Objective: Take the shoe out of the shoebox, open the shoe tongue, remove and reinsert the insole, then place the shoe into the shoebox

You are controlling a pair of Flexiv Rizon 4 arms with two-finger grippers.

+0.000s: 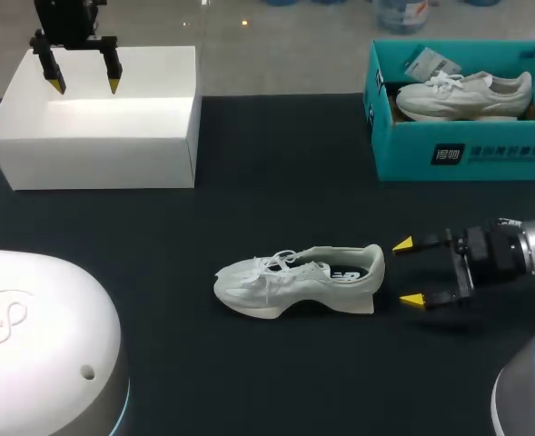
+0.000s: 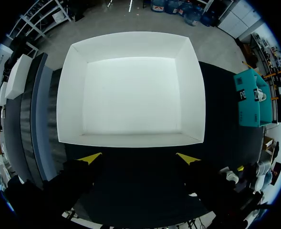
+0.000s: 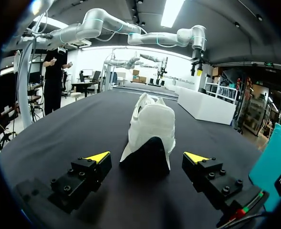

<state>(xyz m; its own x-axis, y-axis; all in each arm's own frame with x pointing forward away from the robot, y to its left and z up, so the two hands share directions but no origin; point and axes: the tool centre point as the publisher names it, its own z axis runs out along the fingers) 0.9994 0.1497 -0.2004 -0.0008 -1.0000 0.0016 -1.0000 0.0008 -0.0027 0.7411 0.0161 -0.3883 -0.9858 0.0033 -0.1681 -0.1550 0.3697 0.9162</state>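
Fingers spread on both grippers, holding nothing.
Right gripper (image 1: pixel 406 271) faces the sneaker (image 1: pixel 294 277) heel, I think to grasp it; left gripper (image 1: pixel 85 86) hovers over the white shoebox (image 1: pixel 94 154), out of the way.

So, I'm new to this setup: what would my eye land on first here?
A white shoe sits mid-table, its heel toward the open right hand just behind it. The left hand hangs open above an empty white box at the far left; a teal shoebox holding a second shoe stands far right.
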